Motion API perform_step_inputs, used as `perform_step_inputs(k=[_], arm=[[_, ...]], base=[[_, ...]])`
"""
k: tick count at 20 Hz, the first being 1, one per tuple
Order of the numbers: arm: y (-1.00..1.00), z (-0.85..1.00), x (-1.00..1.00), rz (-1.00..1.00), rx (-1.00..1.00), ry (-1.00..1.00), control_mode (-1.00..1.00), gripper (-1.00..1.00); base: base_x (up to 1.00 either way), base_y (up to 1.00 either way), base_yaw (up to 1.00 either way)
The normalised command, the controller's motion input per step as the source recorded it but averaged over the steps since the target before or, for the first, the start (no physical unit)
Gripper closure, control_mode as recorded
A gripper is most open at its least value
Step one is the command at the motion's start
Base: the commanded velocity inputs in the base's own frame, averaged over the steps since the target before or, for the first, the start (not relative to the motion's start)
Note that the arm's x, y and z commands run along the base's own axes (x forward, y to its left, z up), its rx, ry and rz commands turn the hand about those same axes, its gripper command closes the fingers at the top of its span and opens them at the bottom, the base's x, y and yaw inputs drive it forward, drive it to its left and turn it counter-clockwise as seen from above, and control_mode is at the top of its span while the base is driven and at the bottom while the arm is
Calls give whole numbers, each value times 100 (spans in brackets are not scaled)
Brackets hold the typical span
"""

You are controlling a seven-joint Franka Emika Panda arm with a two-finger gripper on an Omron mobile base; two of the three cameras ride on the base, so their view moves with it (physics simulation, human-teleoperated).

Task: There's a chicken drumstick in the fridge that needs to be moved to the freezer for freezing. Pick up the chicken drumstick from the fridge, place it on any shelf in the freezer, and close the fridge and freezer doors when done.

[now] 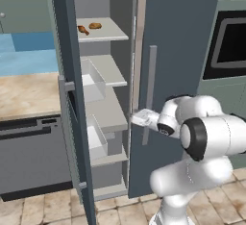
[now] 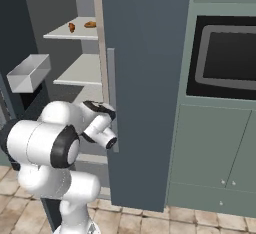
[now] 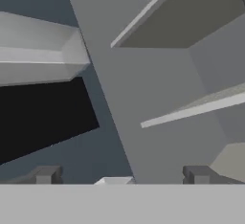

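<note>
Reddish-brown, one chicken drumstick point(image 1: 83, 29) beside one bun point(image 1: 95, 25) on shelf point(image 1: 113, 32).

Glossy white rounded arm point(image 1: 202, 137), black rings at the joints, two small dark grey square-tipped fingers point(image 3: 45, 175)

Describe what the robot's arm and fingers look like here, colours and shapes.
The arm is glossy white, built of fat rounded segments with dark black rings and caps at the joints. No cables show. In the hand view the gripper ends in two small, blocky dark grey fingers.
</note>
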Motion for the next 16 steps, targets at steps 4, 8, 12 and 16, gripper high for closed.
perform_step_inputs(k=[4,8,12,16], arm=[[1,70,-92,0,0,-3,-100,-100],[1,71,-83,0,0,-2,-100,-100],[0,82,-38,0,-5,-2,-100,-100],[0,77,-17,0,-15,0,-100,-100]], base=[[0,0,0],[0,0,0],[0,0,0],[0,0,0]])
